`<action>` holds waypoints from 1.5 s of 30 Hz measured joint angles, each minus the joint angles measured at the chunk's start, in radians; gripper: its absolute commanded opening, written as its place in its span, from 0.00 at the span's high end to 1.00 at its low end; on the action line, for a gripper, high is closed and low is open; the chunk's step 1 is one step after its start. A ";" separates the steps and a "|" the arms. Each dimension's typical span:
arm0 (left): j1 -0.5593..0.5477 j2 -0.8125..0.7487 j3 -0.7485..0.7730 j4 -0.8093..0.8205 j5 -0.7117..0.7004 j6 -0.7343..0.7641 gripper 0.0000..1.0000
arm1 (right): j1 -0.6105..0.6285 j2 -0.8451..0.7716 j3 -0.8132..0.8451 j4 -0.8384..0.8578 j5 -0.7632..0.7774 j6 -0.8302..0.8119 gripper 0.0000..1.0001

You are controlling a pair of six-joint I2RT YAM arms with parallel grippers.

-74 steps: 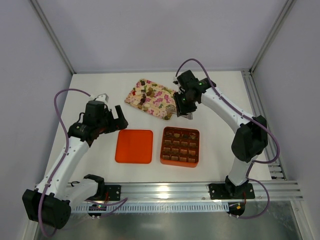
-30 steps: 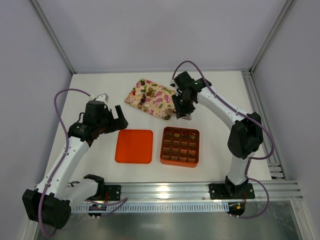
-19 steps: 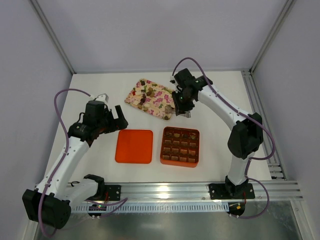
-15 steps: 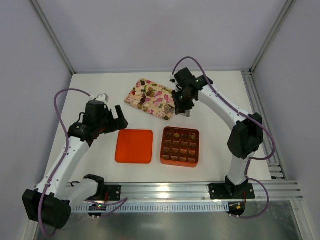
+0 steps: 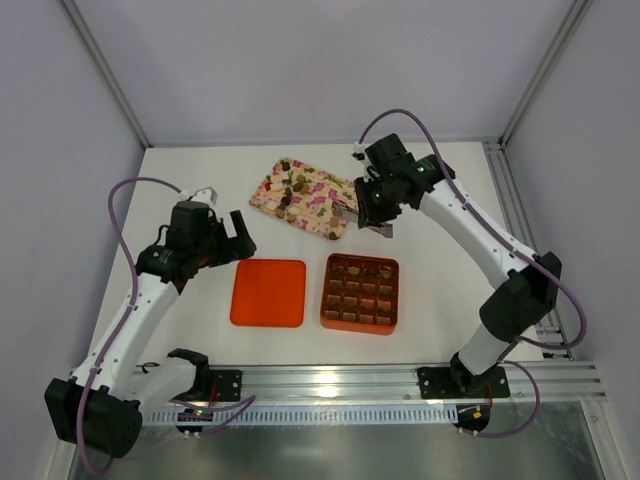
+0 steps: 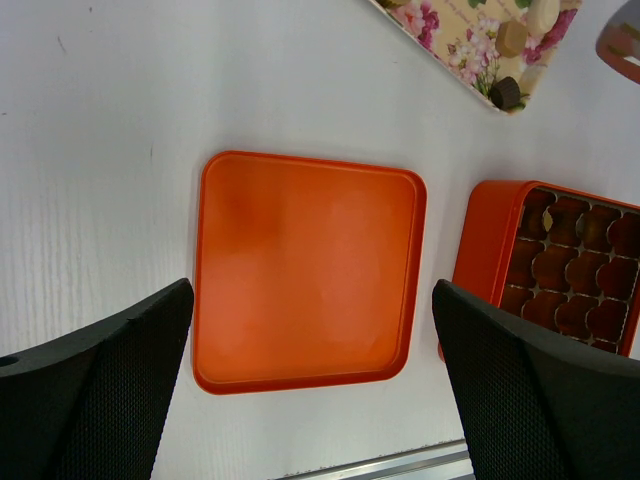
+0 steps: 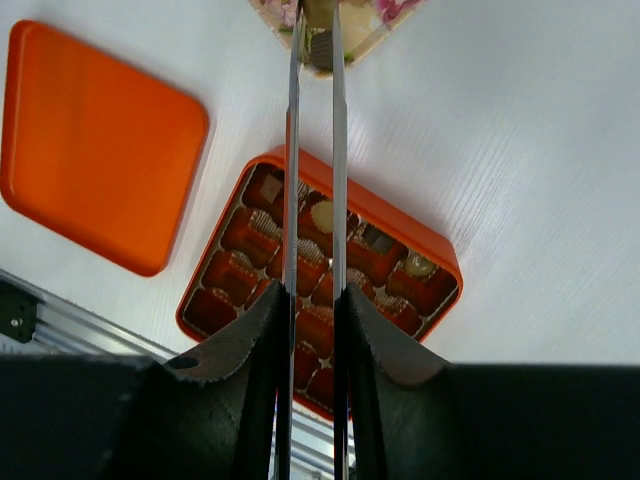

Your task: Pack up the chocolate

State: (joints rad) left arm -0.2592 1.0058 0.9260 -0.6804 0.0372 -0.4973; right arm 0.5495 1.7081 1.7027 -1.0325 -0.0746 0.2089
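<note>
Orange box (image 7: 390, 222) holds round chocolate (image 7: 420, 265), no long axis, distinct only in wrist views; left gripper (image 6: 312, 295) fingers wide apart by lid (image 6: 260, 250), right gripper (image 7: 318, 15) fingers nearly together, grip unclear.

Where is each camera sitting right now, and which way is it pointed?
Top external: above and behind the bases, looking down on the table; both arms show whole.
Left wrist: over the orange lid, facing down; two black fingers of the left tool fill the bottom corners.
Right wrist: over the orange box, facing down; thin fingers of the right tool run up the middle.
Shared: all three show lid, box and the floral tray.
</note>
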 measured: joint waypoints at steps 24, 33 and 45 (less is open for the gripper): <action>0.000 0.000 0.000 -0.001 -0.010 0.000 0.00 | 0.224 -0.535 -0.522 0.004 -0.013 0.176 0.71; 0.000 0.000 0.000 -0.001 -0.010 0.000 0.00 | 0.263 -0.504 -0.544 0.046 -0.007 0.206 0.70; 0.000 0.000 0.000 -0.001 -0.010 0.000 0.00 | 0.268 -0.496 -0.553 0.060 0.006 0.210 0.62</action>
State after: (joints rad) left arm -0.2592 1.0058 0.9260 -0.6811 0.0269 -0.4976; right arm 0.8173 1.2118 1.1496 -0.9722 -0.0685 0.4191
